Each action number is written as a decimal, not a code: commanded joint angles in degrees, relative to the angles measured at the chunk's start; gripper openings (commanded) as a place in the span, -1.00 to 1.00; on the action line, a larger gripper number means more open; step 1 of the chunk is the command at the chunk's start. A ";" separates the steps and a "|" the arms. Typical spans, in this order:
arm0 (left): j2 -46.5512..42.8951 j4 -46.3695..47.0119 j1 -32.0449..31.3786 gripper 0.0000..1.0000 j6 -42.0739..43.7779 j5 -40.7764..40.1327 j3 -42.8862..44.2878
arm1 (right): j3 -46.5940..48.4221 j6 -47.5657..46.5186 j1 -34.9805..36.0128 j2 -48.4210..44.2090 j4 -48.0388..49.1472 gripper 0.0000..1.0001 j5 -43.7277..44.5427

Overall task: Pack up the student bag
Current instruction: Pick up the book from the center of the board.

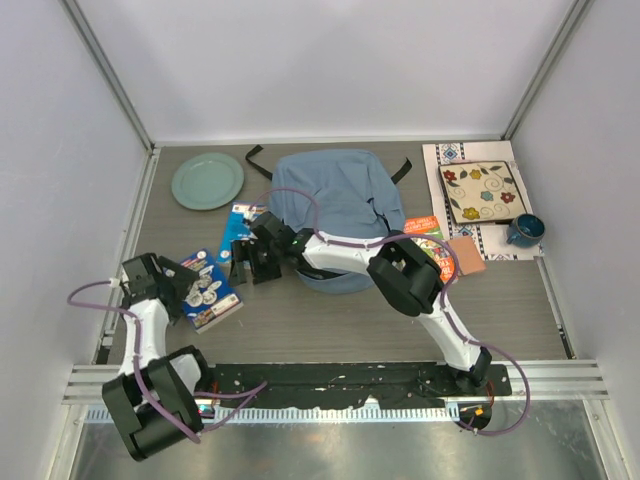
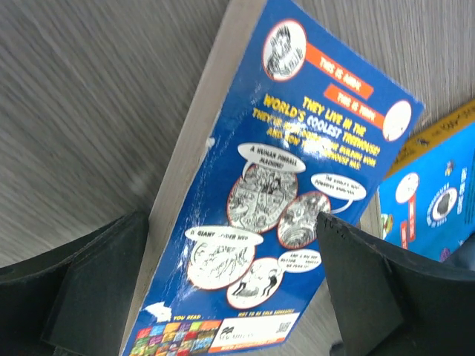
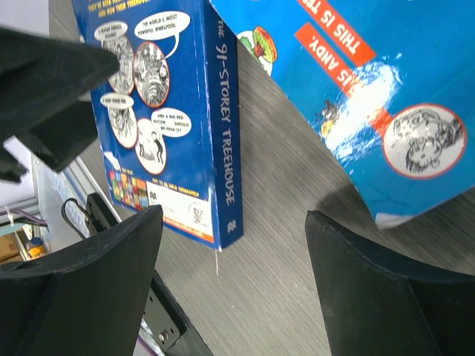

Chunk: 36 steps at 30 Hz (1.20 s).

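I see a pale green plate [image 1: 207, 180] back left. Back right, a patterned placemat [image 1: 438, 158] carries a square floral dish [image 1: 480, 192] and a dark blue mug [image 1: 523, 230]. "The 91-Storey Treehouse" paperback [image 3: 185, 119] lies flat on the wood-grain table [image 1: 330, 320], a lighter blue book [image 3: 371, 67] near it.

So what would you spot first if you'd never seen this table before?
The big light-blue student bag in the middle of the table, toward the back. Then the bright blue comic-covered book lying flat at the front left, under the open left end effector. A flowery square plate sits at the back right.
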 commanded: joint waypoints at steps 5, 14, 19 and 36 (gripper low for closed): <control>-5.84 -5.96 -0.18 0.91 -2.77 5.94 -0.98 | 9.52 0.32 0.49 6.25 -0.30 0.61 -3.67; -6.36 -6.67 -0.18 0.47 -3.30 11.56 0.61 | 10.15 -0.12 0.49 7.14 -0.39 0.28 -5.17; -8.91 -7.72 -0.09 0.30 -4.44 14.03 1.05 | 7.69 1.28 0.49 6.60 2.33 0.13 -6.75; -11.29 -5.97 -0.18 -0.34 -5.15 15.61 -0.53 | 7.42 0.67 0.49 6.61 2.42 -0.08 -8.42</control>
